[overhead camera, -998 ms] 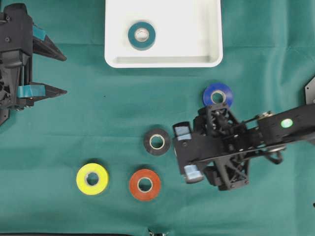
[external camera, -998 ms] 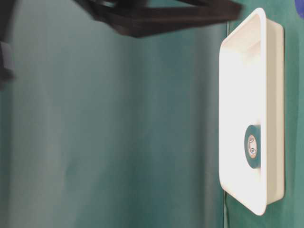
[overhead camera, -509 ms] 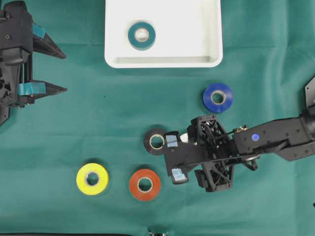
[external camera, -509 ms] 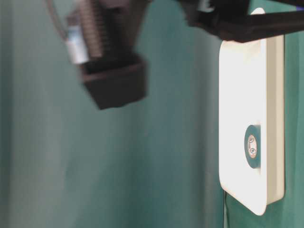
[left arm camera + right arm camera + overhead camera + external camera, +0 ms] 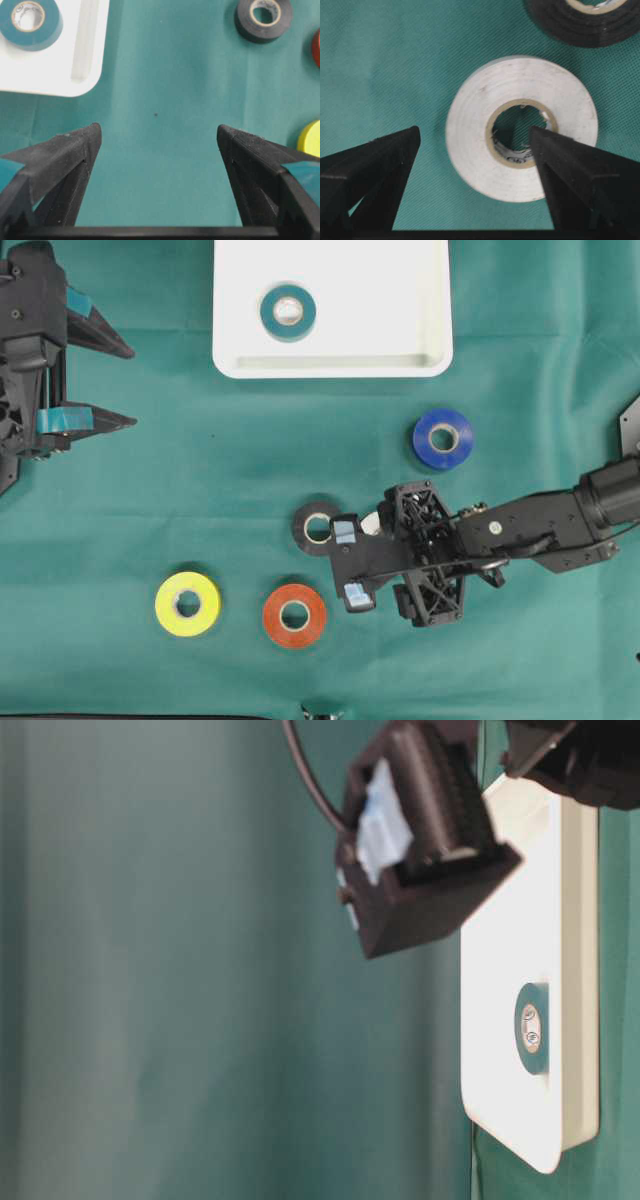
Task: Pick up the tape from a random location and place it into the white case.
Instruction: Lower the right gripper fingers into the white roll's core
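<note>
The white case [image 5: 330,366] lies at the top centre with a teal tape roll [image 5: 288,312] inside it. A white tape roll [image 5: 470,125] lies flat on the green cloth beside a black tape roll [image 5: 318,528], mostly hidden under my right gripper [image 5: 348,562] in the overhead view. In the right wrist view that gripper [image 5: 475,131] is open and low over the white roll. One finger stands over the roll's core hole and the other outside its left wall. My left gripper [image 5: 128,390] rests open at the far left, holding nothing.
Blue [image 5: 443,438], yellow [image 5: 187,603] and red [image 5: 294,615] tape rolls lie on the cloth. The black roll [image 5: 585,25] sits just beyond the white one. The left wrist view shows the case corner [image 5: 75,75], the teal roll [image 5: 30,20] and the black roll [image 5: 264,17].
My right gripper has moved left and down, past the blue roll, to sit low over the white roll beside the black one. The left arm has not moved.
</note>
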